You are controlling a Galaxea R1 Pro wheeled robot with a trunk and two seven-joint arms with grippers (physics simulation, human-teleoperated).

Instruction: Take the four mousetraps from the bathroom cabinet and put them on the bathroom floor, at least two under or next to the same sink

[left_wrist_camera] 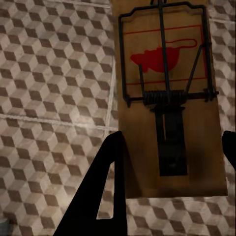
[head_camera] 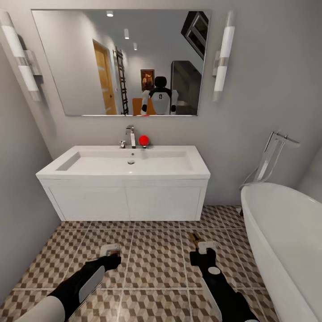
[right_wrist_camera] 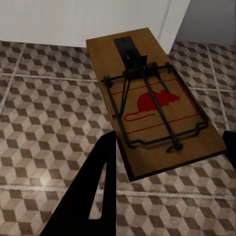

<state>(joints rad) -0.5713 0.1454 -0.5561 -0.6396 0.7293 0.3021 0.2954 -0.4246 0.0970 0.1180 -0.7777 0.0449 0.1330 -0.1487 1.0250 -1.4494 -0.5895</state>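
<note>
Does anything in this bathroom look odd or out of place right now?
Nothing looks spilled or broken. The one unusual thing: each gripper, left and right, holds a flat brown wooden mousetrap above the cube-patterned tiled floor.

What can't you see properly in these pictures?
- Left mousetrap: top cut off by the left wrist picture's edge.
- Right mousetrap: tiny in the head view, mostly behind the right gripper.
- Floor under the sink: hidden by the sink.
</note>
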